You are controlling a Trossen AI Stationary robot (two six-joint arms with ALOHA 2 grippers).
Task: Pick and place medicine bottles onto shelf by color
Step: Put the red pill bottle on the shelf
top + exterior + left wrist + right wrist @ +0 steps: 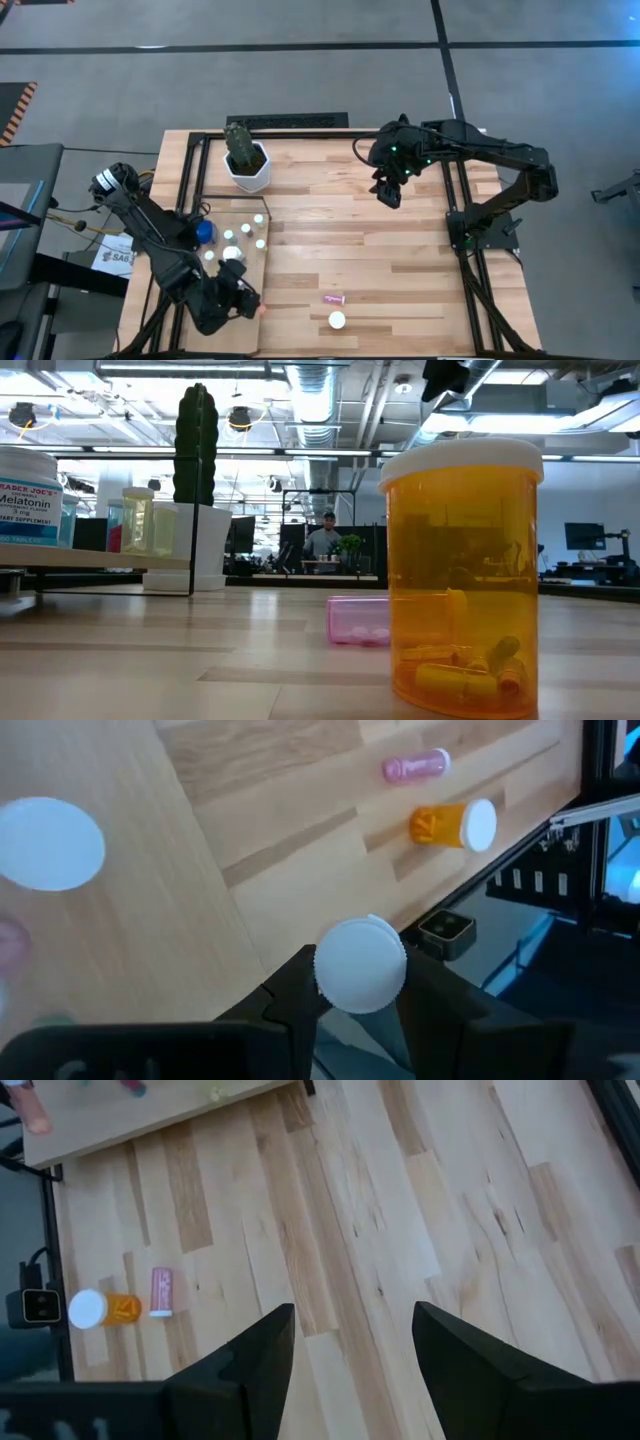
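Observation:
My left gripper is over the near end of the pale shelf and is shut on a white-capped medicine bottle. The cap hides the bottle's body. Several white-capped bottles stand on the shelf's far part. On the table an amber bottle stands upright on its base. A pink bottle lies on its side beside it. My right gripper hangs open above the table's far right part, touching nothing. My left gripper pinches the bottle between its two fingers, one on each side, at or just under the white cap. The fingers slant down at it from above. The cap faces up toward the wrist. Whether the base rests on the shelf does not show.
A white hexagonal pot with a cactus stands at the far end of the shelf. A large Melatonin bottle sits on the shelf. A black frame borders the table. A person sits far behind. Bare tabletop spans the middle.

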